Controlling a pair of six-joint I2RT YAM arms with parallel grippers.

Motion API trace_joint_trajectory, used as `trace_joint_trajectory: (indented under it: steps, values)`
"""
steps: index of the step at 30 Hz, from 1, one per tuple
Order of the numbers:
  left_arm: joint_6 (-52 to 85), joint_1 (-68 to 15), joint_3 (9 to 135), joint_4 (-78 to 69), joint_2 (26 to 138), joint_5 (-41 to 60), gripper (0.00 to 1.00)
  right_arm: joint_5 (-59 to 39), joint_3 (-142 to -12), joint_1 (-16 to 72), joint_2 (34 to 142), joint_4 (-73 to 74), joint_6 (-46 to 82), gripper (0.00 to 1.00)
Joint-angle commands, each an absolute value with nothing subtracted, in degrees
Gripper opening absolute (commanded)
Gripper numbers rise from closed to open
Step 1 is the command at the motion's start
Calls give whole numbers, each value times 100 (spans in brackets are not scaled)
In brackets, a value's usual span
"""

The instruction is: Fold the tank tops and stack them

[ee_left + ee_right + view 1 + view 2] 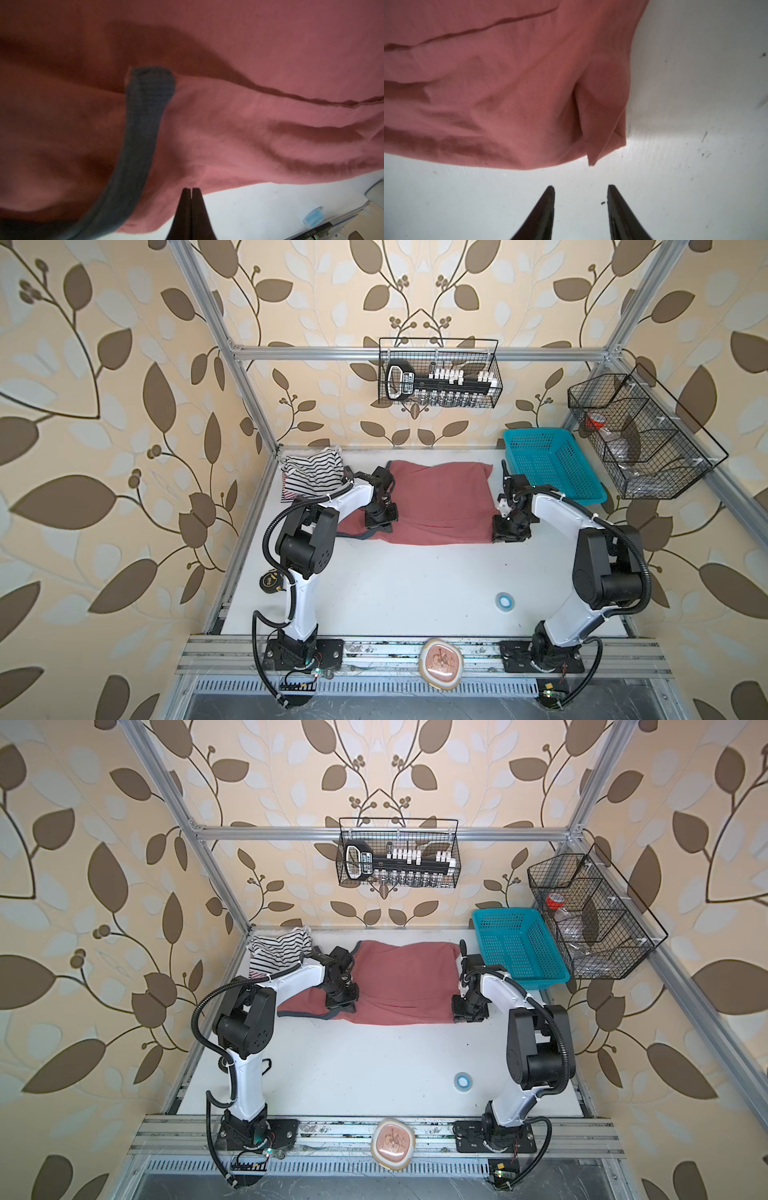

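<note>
On the white tabletop [395, 593], toward the back, the dusty red tank top [440, 502] lies wrinkled, grey-blue trim [143, 135] at its left end. The left hand [190, 189] is pressed together at its near edge; the right hand [581, 187] is spread beside its corner.

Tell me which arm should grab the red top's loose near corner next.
Probably right: the right gripper is open over bare table, just short of that corner of the dusty red tank top; the left gripper is shut on its hem.

Occlusions, blur
Your left arm [353, 497] covers part of the striped tops [309, 472]; dusty red top [249, 62] blurred, cropped in left wrist view.
</note>
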State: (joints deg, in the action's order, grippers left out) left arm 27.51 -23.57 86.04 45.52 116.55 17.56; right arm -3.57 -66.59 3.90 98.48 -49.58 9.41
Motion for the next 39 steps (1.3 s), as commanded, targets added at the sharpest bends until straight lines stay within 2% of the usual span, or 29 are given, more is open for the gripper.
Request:
trace_joint_trajectory:
  steps: [1, 8, 23, 24, 29, 39]
  values:
    - [2797, -2338, 8744, 4518, 11793, 1815, 0, -145, -6725, 404, 10125, -4823, 965, 41]
    - [2795, -2338, 8885, 4543, 12073, 1742, 0, 165, -6903, 402, 10428, -4729, 1024, 33]
    - [2735, -2241, 8920, 4624, 12368, 1635, 0, 525, -7013, 264, 10605, -4607, 1053, 32]
    - [2733, -2241, 8918, 4631, 12379, 1635, 0, 524, -7001, 263, 10631, -4582, 1057, 30]
    - [2686, -2207, 8887, 4671, 12407, 1583, 0, 553, -7020, 264, 10662, -4615, 1038, 0]
    - [2427, -2013, 8770, 4948, 12520, 1196, 0, 1156, -7284, 255, 10288, -5332, 691, 0]
